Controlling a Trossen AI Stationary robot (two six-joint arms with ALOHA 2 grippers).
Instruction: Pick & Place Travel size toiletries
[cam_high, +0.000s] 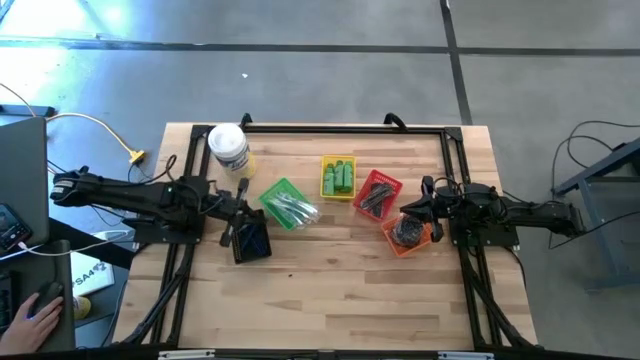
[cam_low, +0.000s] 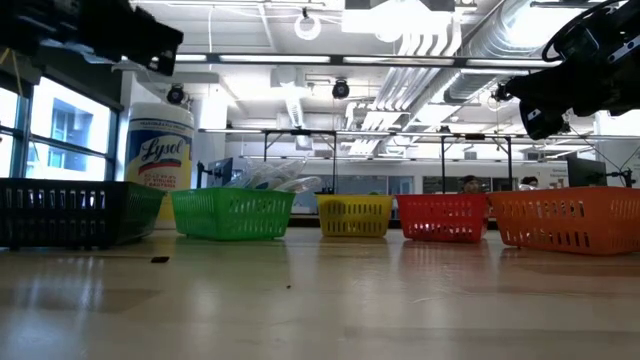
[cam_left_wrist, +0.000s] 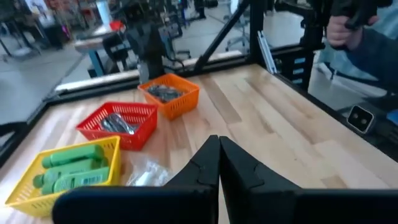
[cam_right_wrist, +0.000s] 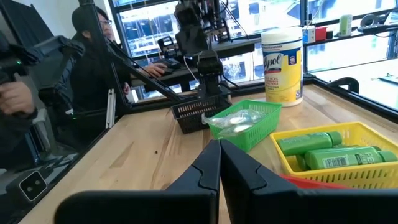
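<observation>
Wooden counter (cam_high: 330, 280) on grey concrete floor. Green bottles (cam_high: 340, 177) fill the yellow basket, at 10 o'clock from the right end effector (cam_high: 412, 210), pressed together; left end effector (cam_high: 238, 232) likewise closed, empty.

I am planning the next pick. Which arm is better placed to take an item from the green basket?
Probably the left. The left gripper, fingers shut, hangs over the black basket, right beside the green basket. The right gripper is above the orange basket, farther away.
</observation>
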